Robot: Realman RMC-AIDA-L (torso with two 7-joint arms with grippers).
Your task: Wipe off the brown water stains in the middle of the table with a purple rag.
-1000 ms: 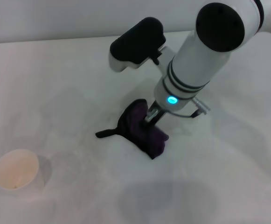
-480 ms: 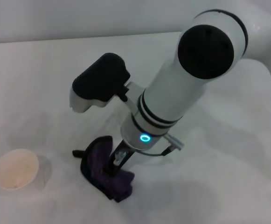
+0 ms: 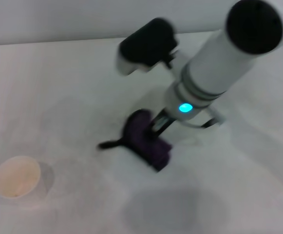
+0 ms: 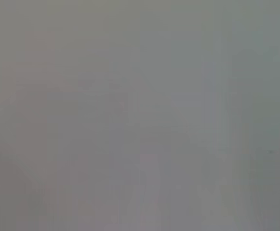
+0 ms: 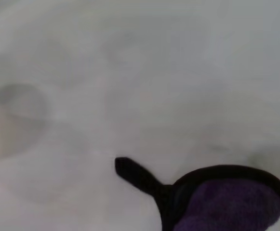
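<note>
The purple rag (image 3: pixel 142 136) lies bunched on the white table (image 3: pixel 58 87) near its middle, with its black tail (image 3: pixel 109 144) pointing left. My right gripper (image 3: pixel 156 129) comes down from the right arm and is shut on the rag, pressing it onto the table. In the right wrist view the rag (image 5: pixel 226 204) and its tail (image 5: pixel 136 175) lie on the table (image 5: pixel 178 72). No light-brown puddle shows in any view; it may be under the rag. The left gripper is out of view, and the left wrist view is plain grey.
A white paper cup (image 3: pixel 16 177) stands at the front left of the table, well apart from the rag. A grey shadow (image 3: pixel 170 209) lies on the table in front of the rag.
My right gripper dragged the rag toward the front left half a second ago. It has now pulled it back toward the far right, near where it was a second ago.
</note>
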